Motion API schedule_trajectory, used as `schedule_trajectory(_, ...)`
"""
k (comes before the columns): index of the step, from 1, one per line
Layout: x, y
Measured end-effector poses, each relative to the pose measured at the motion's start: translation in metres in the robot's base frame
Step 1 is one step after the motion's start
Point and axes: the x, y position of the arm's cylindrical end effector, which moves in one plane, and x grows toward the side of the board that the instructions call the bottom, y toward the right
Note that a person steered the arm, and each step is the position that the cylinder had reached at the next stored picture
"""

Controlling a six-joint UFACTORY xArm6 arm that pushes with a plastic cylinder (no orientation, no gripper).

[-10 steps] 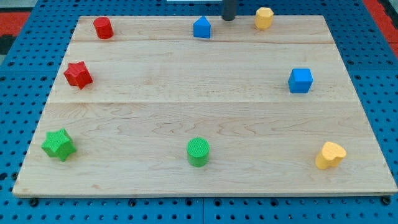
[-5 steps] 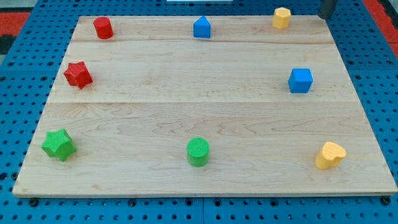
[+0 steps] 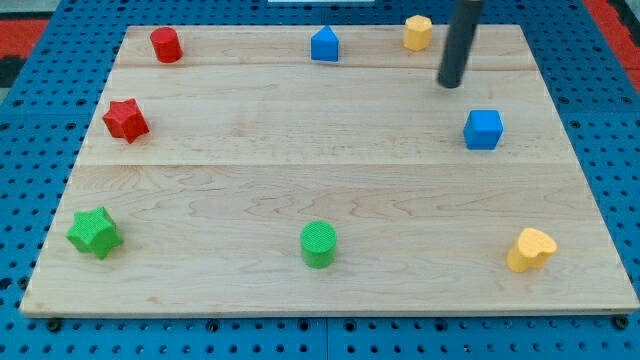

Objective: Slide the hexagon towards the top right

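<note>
The yellow hexagon [image 3: 418,32] sits at the top edge of the wooden board [image 3: 330,170], right of centre. My rod comes down from the view's top, and my tip [image 3: 451,84] rests on the board a little below and to the right of the hexagon, apart from it. The blue cube [image 3: 483,129] lies just below and right of my tip.
A blue triangular block [image 3: 324,45] is at top centre, a red cylinder [image 3: 165,45] at top left, a red star [image 3: 126,119] at left, a green star [image 3: 95,233] at bottom left, a green cylinder [image 3: 319,244] at bottom centre, a yellow heart [image 3: 530,250] at bottom right.
The hexagon went right along the top edge, then back left. My tip moved from the top right corner down onto the board, below and right of the hexagon.
</note>
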Motion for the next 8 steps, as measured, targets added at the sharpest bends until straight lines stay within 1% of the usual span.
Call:
schedule_trajectory(1, -0.098, 0.018)
schedule_trajectory(2, -0.104, 0.013)
schedule_trajectory(3, -0.102, -0.026)
schedule_trajectory(4, -0.063, -0.079)
schedule_trajectory(5, -0.002, -0.083)
schedule_trajectory(6, -0.022, -0.122)
schedule_trajectory(7, -0.059, -0.175)
schedule_trajectory(8, -0.082, -0.19)
